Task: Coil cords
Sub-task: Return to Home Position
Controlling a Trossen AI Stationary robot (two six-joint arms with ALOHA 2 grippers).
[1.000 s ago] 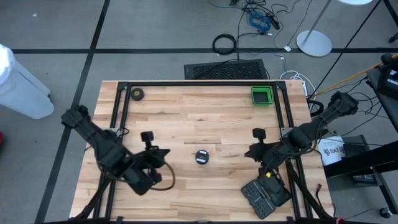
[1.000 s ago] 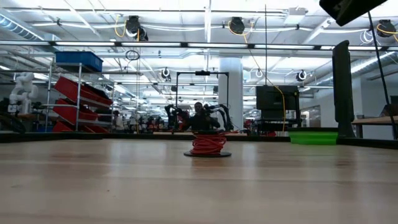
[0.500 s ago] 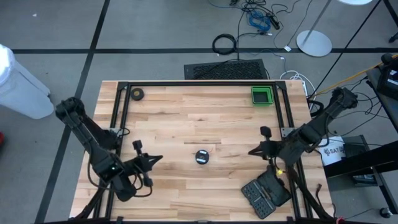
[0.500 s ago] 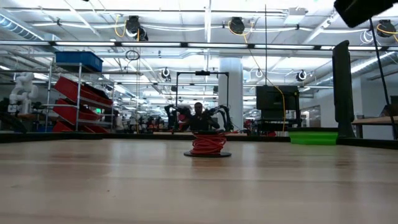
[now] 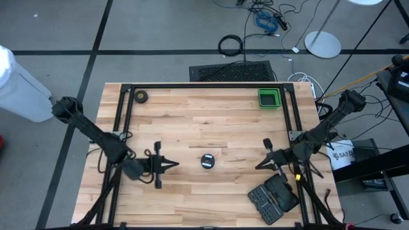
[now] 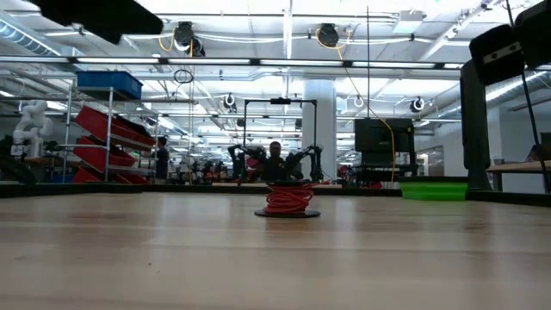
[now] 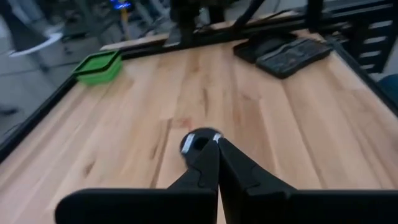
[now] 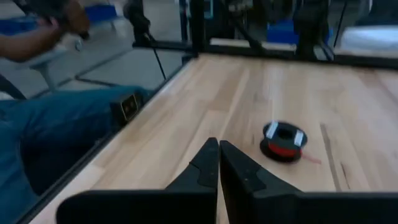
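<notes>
Cord (image 6: 287, 198) sits wound in red on its black reel (image 5: 207, 161), upright in the middle of the counter (image 5: 192, 121), between both arms. Left claw (image 5: 172, 165) is clenched and empty, pointing straight at it from nearby. Right claw (image 5: 258, 167), also pinched shut on nothing, faces it from farther off. Green tray (image 5: 269, 91) in the far corner shows nothing inside. Coiling looks done to me.

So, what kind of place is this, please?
Probably a large robotics lab or workshop: other robot arms stand far behind the table, and shelves hold red bins.
</notes>
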